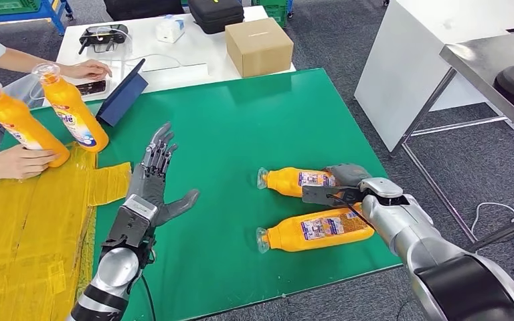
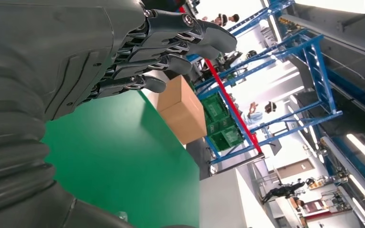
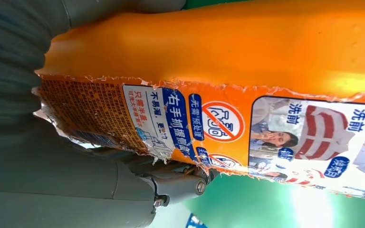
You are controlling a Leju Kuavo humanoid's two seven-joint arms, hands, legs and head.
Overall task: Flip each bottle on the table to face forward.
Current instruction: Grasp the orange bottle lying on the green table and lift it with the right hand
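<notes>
Two orange bottles lie on their sides on the green mat (image 1: pixel 241 120), caps pointing toward the robot's left, both with the printed back label turned upward; the farther bottle (image 1: pixel 298 180) lies just beyond the nearer bottle (image 1: pixel 314 231), the two close together but apart along most of their length. The right hand (image 1: pixel 338 187) sits at the base end of the farther bottle, its grey thumb over the top of the bottle and the wrist's dark camera mount over the gap between the two bottles; the right wrist view shows the orange body and torn label (image 3: pixel 185 123) pressed close against the hand's grey cover, so the hand appears clamped on that bottle, though the fingers themselves are mostly hidden. The left hand (image 1: pixel 154 184) hovers above the mat well to the left of the bottles, palm facing down and forward, fingers (image 2: pixel 171 47) spread and holding nothing. At the far left a person's hand (image 1: pixel 20 162) touches one orange bottle (image 1: pixel 20 124) standing upright on a sheet of yellow cardboard (image 1: pixel 27 234); a second bottle (image 1: pixel 73 114) stands beside it. Behind the mat a white table (image 1: pixel 174 60) carries a cardboard box (image 1: pixel 259 45) and a blue tablet (image 1: pixel 122 93).
</notes>
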